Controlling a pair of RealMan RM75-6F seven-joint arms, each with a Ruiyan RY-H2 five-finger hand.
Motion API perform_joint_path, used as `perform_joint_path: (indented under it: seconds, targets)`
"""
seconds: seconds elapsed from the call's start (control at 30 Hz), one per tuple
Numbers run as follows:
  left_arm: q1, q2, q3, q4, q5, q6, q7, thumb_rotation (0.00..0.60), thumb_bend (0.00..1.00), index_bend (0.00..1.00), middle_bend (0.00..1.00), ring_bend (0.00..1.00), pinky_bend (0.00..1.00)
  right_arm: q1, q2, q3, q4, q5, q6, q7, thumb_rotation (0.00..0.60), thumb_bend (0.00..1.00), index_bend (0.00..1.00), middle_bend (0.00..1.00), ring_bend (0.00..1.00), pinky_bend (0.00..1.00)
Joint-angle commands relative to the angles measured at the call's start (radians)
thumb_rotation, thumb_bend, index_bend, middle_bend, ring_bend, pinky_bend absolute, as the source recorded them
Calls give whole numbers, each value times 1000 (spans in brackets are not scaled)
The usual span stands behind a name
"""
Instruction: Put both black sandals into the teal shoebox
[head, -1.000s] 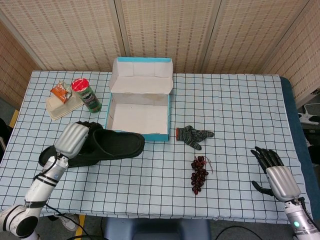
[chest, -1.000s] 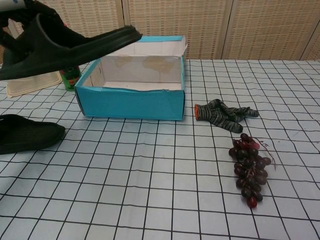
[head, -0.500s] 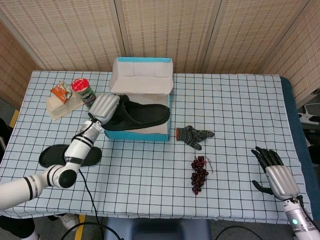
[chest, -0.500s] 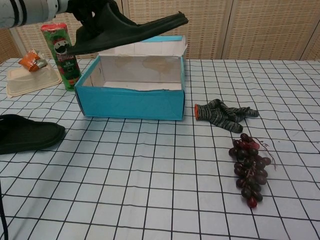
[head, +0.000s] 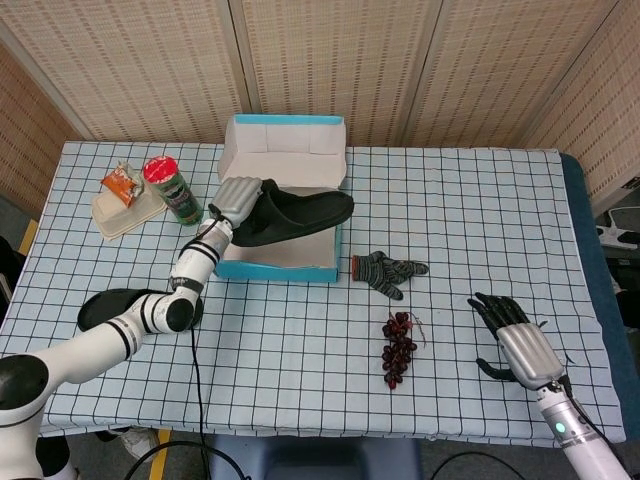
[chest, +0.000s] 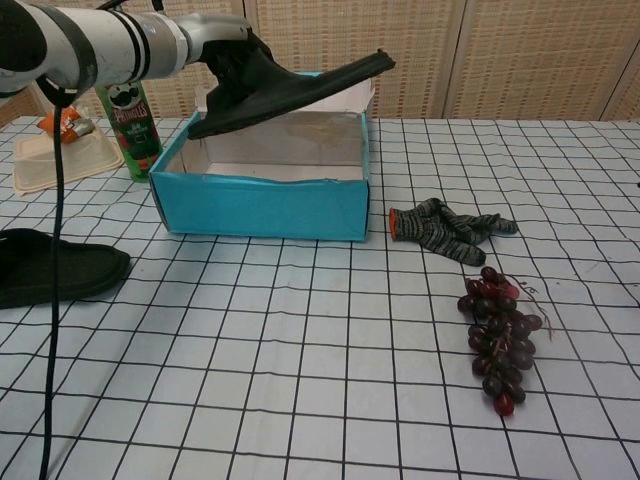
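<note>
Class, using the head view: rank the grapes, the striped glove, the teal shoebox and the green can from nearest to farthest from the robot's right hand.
From the right hand:
1. Grapes, just to its left.
2. Striped glove, farther left and back.
3. Teal shoebox, mid-table.
4. Green can, far left.

The second sandal (chest: 55, 265) is cut off by the chest view's left edge, and the raised sandal (head: 290, 218) hides part of the shoebox (head: 280, 262) floor.

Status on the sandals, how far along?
Nothing is boxed yet. The left robot hand holds one black sandal above the open teal shoebox, not lowered in. The second sandal lies on the table. The right robot hand is empty.
</note>
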Motion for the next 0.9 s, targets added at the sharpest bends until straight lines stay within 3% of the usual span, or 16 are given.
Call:
perform_joint_path:
  seconds: [0.03, 0.23, 0.5, 0.6, 0.73, 0.9]
  targets:
    - [-40, -65, 22, 120, 67, -57, -62, 600, 513, 727, 809, 686, 698, 37, 1, 16, -15, 6, -42, -16, 600, 168, 0, 0, 0, 0]
    - [-58, -113, 34, 232, 152, -108, -156, 600, 510, 721, 804, 685, 695, 92, -17, 48, -29, 33, -96, -12, 600, 168, 0, 0, 0, 0]
    - [-85, -190, 48, 401, 265, -186, -306, 600, 502, 709, 787, 655, 666, 242, -89, 173, -16, 105, -199, 60, 600, 168, 0, 0, 0, 0]
    - [-94, -209, 55, 457, 308, -198, -361, 600, 501, 707, 781, 638, 648, 306, -123, 216, -6, 141, -242, 24, 600, 168, 6, 0, 0, 0]
    - [-100, -223, 61, 505, 351, -233, -443, 600, 502, 697, 771, 613, 622, 393, -181, 261, 27, 201, -300, -45, 600, 168, 84, 0, 0, 0]
    - [-102, -220, 81, 518, 407, -243, -509, 600, 501, 693, 764, 591, 594, 466, -255, 293, 98, 254, -298, -176, 600, 170, 118, 0, 0, 0]
